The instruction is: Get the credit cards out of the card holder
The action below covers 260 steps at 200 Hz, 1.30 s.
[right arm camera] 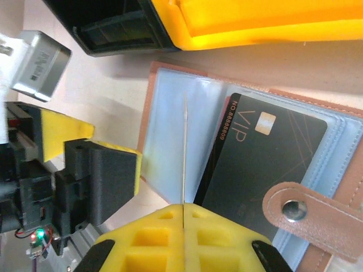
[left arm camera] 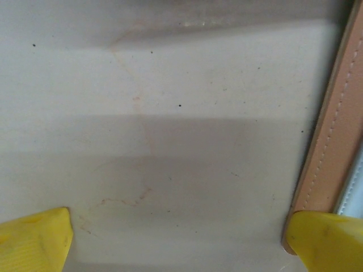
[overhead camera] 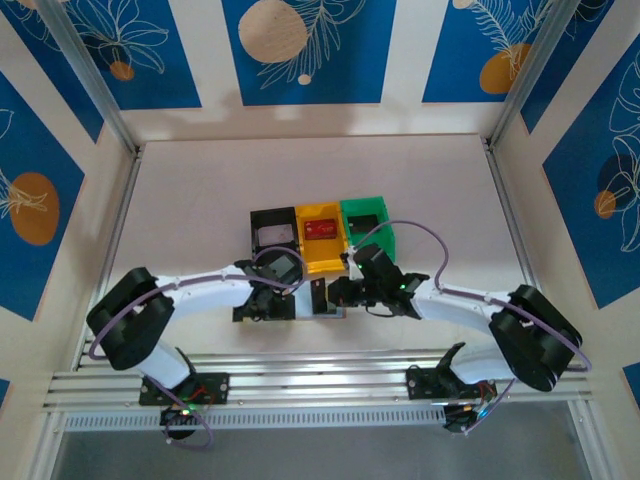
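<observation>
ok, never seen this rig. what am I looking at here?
Two robot arms bolted at the near edge of a table, each ending in a two-finger gripper. The overhead picture looks down from behind them; the other two come from a camera on each wrist. On the table: a black bin, a yellow bin with a red card inside, a green bin, and an open tan card holder with a black VIP card in a clear pocket. The left gripper is open, one fingertip at the holder's edge. The right gripper is shut, apparently pinching another card, seen edge-on.
</observation>
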{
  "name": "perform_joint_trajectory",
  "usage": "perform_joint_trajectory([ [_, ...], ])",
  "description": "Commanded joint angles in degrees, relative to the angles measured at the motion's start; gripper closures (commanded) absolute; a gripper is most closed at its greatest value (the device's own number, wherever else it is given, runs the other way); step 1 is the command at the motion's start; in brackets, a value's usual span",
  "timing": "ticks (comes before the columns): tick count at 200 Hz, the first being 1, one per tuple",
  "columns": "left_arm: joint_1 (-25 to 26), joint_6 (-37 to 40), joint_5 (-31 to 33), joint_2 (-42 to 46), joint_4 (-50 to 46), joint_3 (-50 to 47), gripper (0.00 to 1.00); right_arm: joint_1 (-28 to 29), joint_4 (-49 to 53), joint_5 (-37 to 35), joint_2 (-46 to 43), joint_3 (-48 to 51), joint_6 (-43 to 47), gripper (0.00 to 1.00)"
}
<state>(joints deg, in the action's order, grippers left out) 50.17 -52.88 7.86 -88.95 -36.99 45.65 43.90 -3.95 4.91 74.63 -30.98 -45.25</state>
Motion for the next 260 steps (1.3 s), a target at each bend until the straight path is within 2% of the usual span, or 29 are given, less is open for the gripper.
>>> perform_joint_trajectory([
  [1,2.56,0.48,-9.41,-2.08,7.85,-2.55,0.0,-0.95,2.1,0.79,-3.08,1.29,1.49,1.0],
  [64,2.39,2.43,-8.45,5.39,8.3,-3.17,0.0,-3.5,0.39,4.81,-8.42,4.14,1.88,1.0],
  [134,2.18,9.66,-8.68,23.04,15.31,-7.27,0.0,-6.98,-1.26,11.79,-13.93,6.25,2.56,1.0],
  [181,1.95,10.58,-15.21,31.21,30.23,-15.24,0.0,-8.72,-4.98,16.9,-16.05,7.6,1.57,1.0],
  [260,1.89,6.54,-22.86,32.26,49.41,-21.12,0.01,-9.63,-11.34,23.61,-16.45,7.88,-1.18,1.0],
])
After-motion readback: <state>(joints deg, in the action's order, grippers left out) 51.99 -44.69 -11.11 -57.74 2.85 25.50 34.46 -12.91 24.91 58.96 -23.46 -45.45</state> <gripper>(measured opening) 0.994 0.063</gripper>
